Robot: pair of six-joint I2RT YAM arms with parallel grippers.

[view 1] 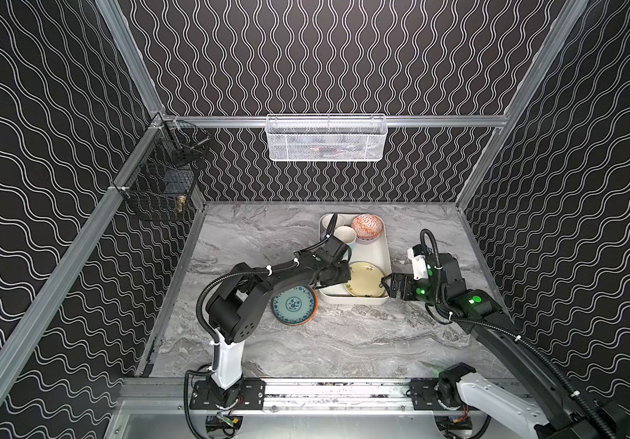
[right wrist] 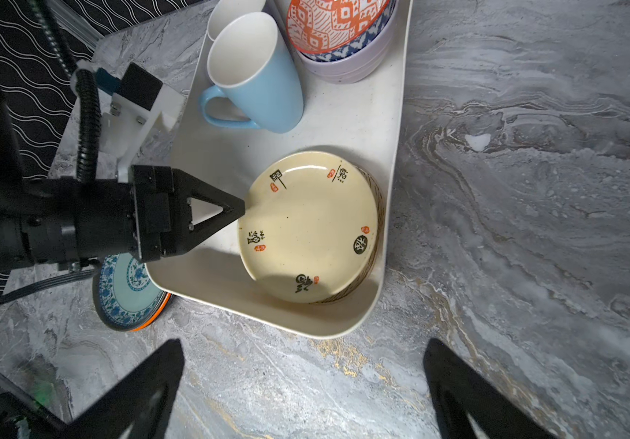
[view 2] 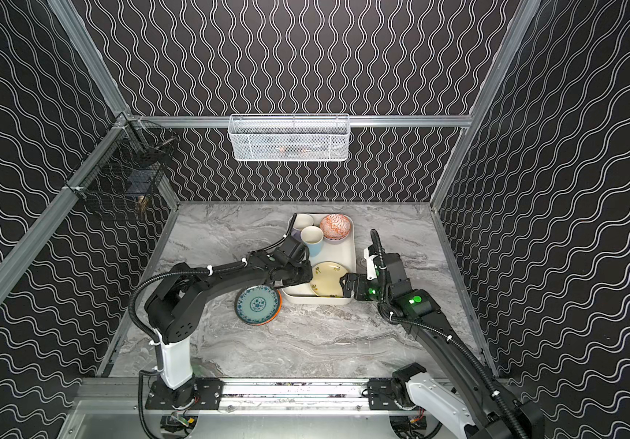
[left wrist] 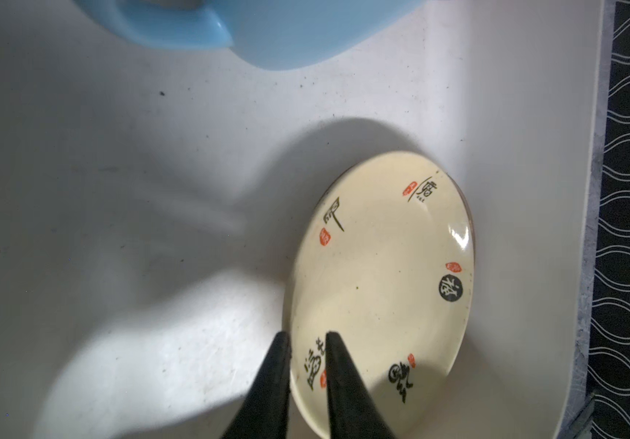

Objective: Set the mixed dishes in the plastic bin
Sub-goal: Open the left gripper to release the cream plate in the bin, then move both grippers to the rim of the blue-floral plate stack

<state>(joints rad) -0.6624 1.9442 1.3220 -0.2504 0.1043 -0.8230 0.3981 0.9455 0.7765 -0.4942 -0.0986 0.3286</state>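
2 mugs [right wrist: 264, 76], 4 plts [right wrist: 305, 224] (2+ bowls [right wrist: 340, 26])

Both top views: we see even overhead light and sharp focus throughout. Left wrist view is dim and patchy. Heavy soft shadows fall across the plastic bin [left wrist: 153, 152] floor beside one bright patch, there's a glare spot on the pale yellow plate [left wrist: 381, 285] rim, and the light-blue mug [left wrist: 286, 34] is blurred up close. Right wrist view is brighter. We note the marble tabletop [right wrist: 534, 228] softening toward the corners, and the right gripper [right wrist: 303, 342] dark and out of focus.
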